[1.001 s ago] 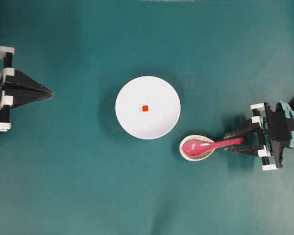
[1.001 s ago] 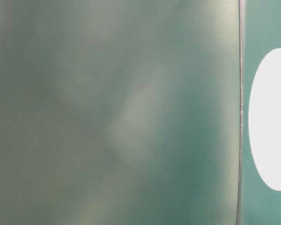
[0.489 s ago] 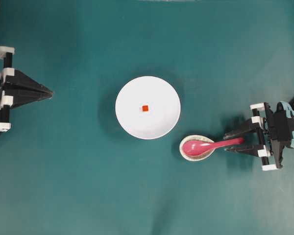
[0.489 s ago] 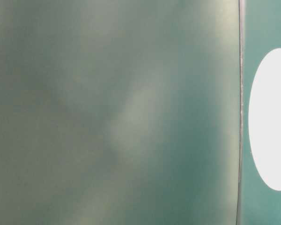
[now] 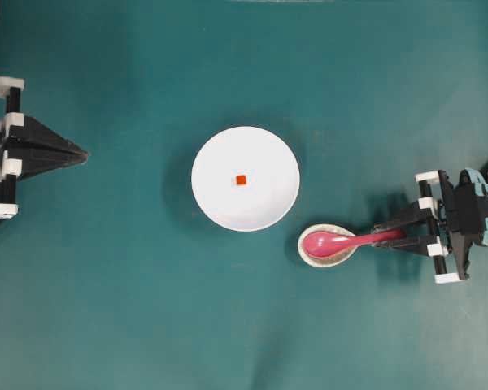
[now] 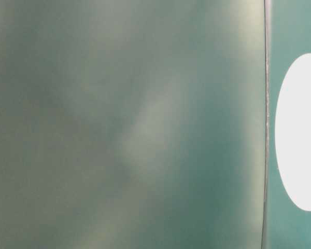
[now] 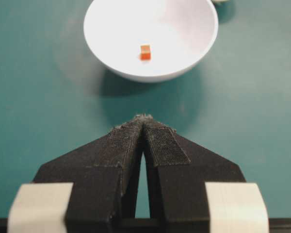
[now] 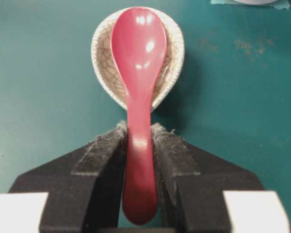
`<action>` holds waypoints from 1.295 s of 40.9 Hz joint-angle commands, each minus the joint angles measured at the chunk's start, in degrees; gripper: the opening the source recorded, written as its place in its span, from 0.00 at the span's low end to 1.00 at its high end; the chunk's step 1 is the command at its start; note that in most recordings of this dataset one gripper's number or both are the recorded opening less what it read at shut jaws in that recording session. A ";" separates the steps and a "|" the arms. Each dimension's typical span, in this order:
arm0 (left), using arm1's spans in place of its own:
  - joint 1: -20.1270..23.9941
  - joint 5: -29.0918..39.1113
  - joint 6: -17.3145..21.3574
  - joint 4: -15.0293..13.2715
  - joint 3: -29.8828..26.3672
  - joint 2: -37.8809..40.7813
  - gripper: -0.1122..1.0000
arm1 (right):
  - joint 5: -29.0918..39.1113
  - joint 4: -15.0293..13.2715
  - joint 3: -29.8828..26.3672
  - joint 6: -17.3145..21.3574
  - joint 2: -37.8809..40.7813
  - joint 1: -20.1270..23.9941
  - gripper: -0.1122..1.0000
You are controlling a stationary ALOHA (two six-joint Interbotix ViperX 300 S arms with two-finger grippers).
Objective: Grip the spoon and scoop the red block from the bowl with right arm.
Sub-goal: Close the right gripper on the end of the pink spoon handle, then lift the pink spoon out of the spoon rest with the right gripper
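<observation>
Seen from the right wrist, nearest: right gripper [image 8: 138,141], jaws pressed on both sides of the spoon [image 8: 138,73] handle, holding it. Beyond, toward 12 o'clock, spoon's scoop resting in a small crackled dish [image 8: 172,53]. Overhead, bowl [image 5: 264,203] at 10 o'clock from dish, red block [image 5: 241,179] at its middle. Far at 9 o'clock, left gripper [image 5: 80,152] pinched together, empty.

You are looking at a robot test bench in a lab, not a kitchen: a plain teal surface [image 5: 146,309] bare of household clutter, with a black arm [image 5: 20,150] fixed at one edge and another arm [image 5: 459,223] opposite, each carrying white brackets. Only a few staged dishes sit between them.
</observation>
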 commanded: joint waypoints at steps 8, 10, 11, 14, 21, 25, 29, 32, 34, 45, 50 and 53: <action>0.18 -0.09 0.00 0.18 -1.05 0.44 0.10 | -0.44 0.00 -0.44 0.00 -0.35 0.26 0.33; 0.18 -0.09 0.09 0.18 -1.05 0.44 0.10 | -0.53 0.09 -0.44 0.00 -0.35 0.26 0.33; 0.18 -0.09 0.00 0.18 -1.05 0.44 0.10 | -0.62 0.00 -0.44 0.00 -0.35 0.26 0.33; 0.18 0.18 0.09 0.18 -1.05 0.44 0.10 | -0.79 0.00 -0.44 0.00 -0.35 0.26 0.33; 0.18 0.26 0.09 0.18 -1.05 0.44 0.10 | -0.79 0.09 -0.18 0.00 -1.41 0.26 0.33; 0.18 0.53 0.09 0.18 -1.05 0.44 0.10 | -0.35 0.09 0.09 0.00 -2.99 0.26 0.33; 0.18 1.23 0.09 0.18 -1.05 0.44 0.10 | 0.18 0.18 0.53 -0.09 -4.92 0.26 0.33; 0.18 1.23 0.09 0.18 -1.05 0.44 0.10 | 0.88 0.18 0.70 -0.26 -6.42 0.26 0.33; 0.18 1.23 0.09 0.09 -1.05 0.44 0.10 | 1.93 0.18 0.62 -0.62 -7.56 0.26 0.33; 0.18 1.67 0.09 0.18 -1.05 0.44 0.10 | 10.90 0.18 -0.53 -2.55 -14.59 -0.62 0.33; 0.18 1.93 0.09 0.18 -1.14 0.53 0.10 | 15.29 0.18 -0.88 -3.52 -18.90 -1.93 0.33; 0.18 1.93 0.09 0.18 -1.05 0.44 0.10 | 18.19 0.18 -1.41 -4.22 -21.45 -2.81 0.33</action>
